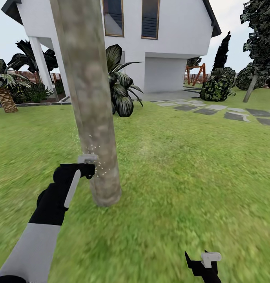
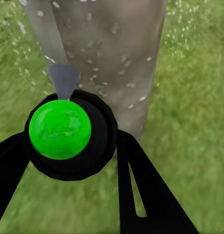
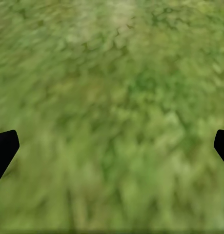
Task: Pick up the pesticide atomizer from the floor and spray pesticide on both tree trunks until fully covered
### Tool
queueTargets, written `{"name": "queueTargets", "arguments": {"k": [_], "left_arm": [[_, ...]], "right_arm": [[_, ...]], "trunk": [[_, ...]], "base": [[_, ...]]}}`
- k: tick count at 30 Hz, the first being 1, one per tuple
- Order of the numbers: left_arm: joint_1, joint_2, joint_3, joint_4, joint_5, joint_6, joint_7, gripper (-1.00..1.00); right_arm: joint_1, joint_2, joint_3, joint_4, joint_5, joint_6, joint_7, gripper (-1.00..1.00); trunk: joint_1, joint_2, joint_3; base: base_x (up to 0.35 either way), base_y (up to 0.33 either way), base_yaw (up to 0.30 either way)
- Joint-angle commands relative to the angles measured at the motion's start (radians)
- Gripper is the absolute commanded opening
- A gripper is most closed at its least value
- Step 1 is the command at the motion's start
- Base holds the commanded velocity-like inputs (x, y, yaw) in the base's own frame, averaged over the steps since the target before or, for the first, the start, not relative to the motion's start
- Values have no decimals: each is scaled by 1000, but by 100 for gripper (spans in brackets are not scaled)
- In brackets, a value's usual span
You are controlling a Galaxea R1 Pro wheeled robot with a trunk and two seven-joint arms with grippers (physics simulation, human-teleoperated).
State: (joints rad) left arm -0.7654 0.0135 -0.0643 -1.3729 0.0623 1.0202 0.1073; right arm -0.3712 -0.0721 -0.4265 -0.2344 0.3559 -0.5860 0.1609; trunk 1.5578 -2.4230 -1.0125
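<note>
**Grey trunk taking spray from the left arm**

Black fingers of the left gripper [image 2: 72,146] are clamping on the pesticide atomizer [image 2: 68,131], whose dark round body with a bright green cap is sitting between them in the left wrist view. Its pale nozzle is pointing straight at the tree trunk [image 1: 92,118], and small white droplets are speckling the mottled bark ahead of it. From the head camera the left gripper [image 1: 86,167] is holding just beside the trunk's lower part, with a thin scatter of droplets hanging around the spot.

The right gripper [image 1: 205,265] is hanging low near the robot, well apart from the tree; in the right wrist view its fingers [image 3: 5,146] are standing wide apart with nothing between them, over grass.

Judging from the droplets, the spray is landing on a low band of the trunk only. To do this step well, the operator would probably need to keep the nozzle squarely facing the bark, sweep it slowly up and down, and work round the trunk so the far side gets covered too. Only one trunk is being treated here, so the task looks far from finished.

Underfoot, the lawn [image 1: 182,177] is running level and open. Farther off, pale stepping stones [image 1: 213,108] are crossing the grass toward a white house [image 1: 170,43], with palms [image 1: 3,88] at the left and dark shrubs [image 1: 217,84] at the right.
</note>
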Motion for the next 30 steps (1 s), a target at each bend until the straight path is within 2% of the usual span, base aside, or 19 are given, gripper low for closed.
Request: {"name": "queueTargets", "arguments": {"k": [1, 3, 5, 7, 9, 13, 16, 17, 18, 20, 26, 30], "left_arm": [[-2, 3, 2, 0, 0, 1, 0, -100], [-3, 14, 12, 0, -1, 3, 0, -100], [-3, 30, 44, 0, 0, 4, 0, -100], [-3, 33, 53, 0, 0, 4, 0, -100], [-4, 19, 51, -20, 0, 4, 0, -100], [-17, -3, 12, -48, -1, 6, 0, -100], [-22, 13, 17, -53, -3, 6, 0, -100], [-29, 18, 29, -53, -3, 6, 0, -100], [-41, 33, 58, -53, -2, 6, 0, -100], [-46, 46, 72, -54, 0, 7, 0, -100], [-56, 20, 63, -76, -1, 9, 0, -100], [-50, 33, 57, -82, -1, 9, 0, -100]], "right_arm": [[0, 0, 0, 0, 0, 0, 0, 100], [0, 0, 0, 0, 0, 0, 0, 100], [0, 0, 0, 0, 0, 0, 0, 100], [0, 0, 0, 0, 0, 0, 0, 100], [0, 0, 0, 0, 0, 0, 0, 100], [0, 0, 0, 1, 1, 0, 0, 100], [0, 0, 0, 1, 1, 0, 0, 100], [0, 0, 0, 1, 1, 0, 0, 100], [0, 0, 0, 1, 1, 0, 0, 100], [0, 0, 0, 1, 1, 0, 0, 100], [0, 0, 0, 1, 2, 0, 0, 100], [0, 0, 0, 1, 2, 0, 0, 100]], "trunk": [[0, 0, 0], [0, 0, 0], [0, 0, 0], [0, 0, 0], [0, 0, 0], [0, 0, 0], [0, 0, 0], [0, 0, 0], [0, 0, 0], [0, 0, 0], [0, 0, 0], [0, 0, 0]], "base": [[0, 0, 0], [0, 0, 0], [0, 0, 0], [0, 0, 0], [0, 0, 0], [0, 0, 0], [0, 0, 0], [0, 0, 0], [0, 0, 0], [0, 0, 0], [0, 0, 0], [0, 0, 0]]}}
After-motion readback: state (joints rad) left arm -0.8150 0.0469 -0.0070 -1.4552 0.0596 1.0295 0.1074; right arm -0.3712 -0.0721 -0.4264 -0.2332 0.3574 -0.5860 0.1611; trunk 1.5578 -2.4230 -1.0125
